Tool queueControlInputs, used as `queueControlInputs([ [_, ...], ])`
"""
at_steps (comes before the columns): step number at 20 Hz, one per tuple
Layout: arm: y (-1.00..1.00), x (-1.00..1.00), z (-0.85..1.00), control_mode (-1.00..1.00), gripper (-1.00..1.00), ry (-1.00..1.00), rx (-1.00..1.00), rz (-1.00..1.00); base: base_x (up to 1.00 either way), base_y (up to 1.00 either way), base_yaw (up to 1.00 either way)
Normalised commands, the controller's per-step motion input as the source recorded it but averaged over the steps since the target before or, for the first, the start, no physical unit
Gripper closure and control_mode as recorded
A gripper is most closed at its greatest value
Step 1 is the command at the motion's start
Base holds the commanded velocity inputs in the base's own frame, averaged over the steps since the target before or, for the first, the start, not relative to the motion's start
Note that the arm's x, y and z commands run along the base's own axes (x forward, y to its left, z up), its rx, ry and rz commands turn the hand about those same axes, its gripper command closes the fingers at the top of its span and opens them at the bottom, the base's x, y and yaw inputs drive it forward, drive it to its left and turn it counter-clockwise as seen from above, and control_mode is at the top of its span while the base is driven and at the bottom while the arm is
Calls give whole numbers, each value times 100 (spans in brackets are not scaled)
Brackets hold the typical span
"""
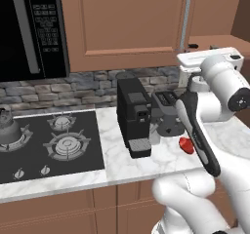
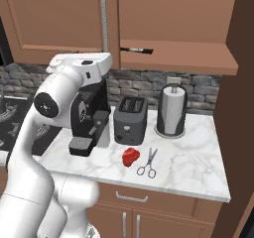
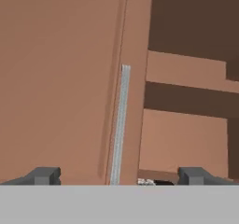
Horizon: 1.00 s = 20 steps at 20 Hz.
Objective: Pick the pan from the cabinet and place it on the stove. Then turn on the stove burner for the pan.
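1. Jaws are seen wide apart in the hand view, with nothing held between them; the gripper (image 3: 118,175) sits at the bottom of that frame, one dark fingertip (image 3: 45,175) at lower left and the other at lower right
2. Cabinet (image 3: 60,78) door is faced closely by the hand, and a long silver bar handle (image 3: 119,125) is shown running down the middle of that frame, between the two fingertips
3. To the right of the door in the hand view, an open cabinet section with a wooden shelf (image 3: 186,71) is seen; a small dark and light object at the bottom edge there cannot be identified as the pan
4. In the left base view, the stove (image 1: 53,145) is placed at lower left, with the large stove burner (image 1: 67,145) near its centre and a kettle (image 1: 7,128) at the frame's left edge
5. A black microwave (image 1: 29,28) is found at upper left of the left base view
6. On the marble tabletop (image 2: 188,162), in the right base view, a coffee machine (image 2: 92,118), toaster (image 2: 130,119), paper towel roll (image 2: 172,110), a red object (image 2: 130,156) and scissors (image 2: 148,165) are set
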Motion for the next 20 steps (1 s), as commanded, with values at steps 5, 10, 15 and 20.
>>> queueControlInputs([
  [5,3,61,38,-100,-100,-4,0,9,0,0,0],
  [10,6,56,26,-100,-100,0,0,6,0,0,0],
  [15,2,44,21,-100,-100,0,0,0,0,0,0],
  [20,2,34,13,-100,-100,0,0,0,0,0,0],
])
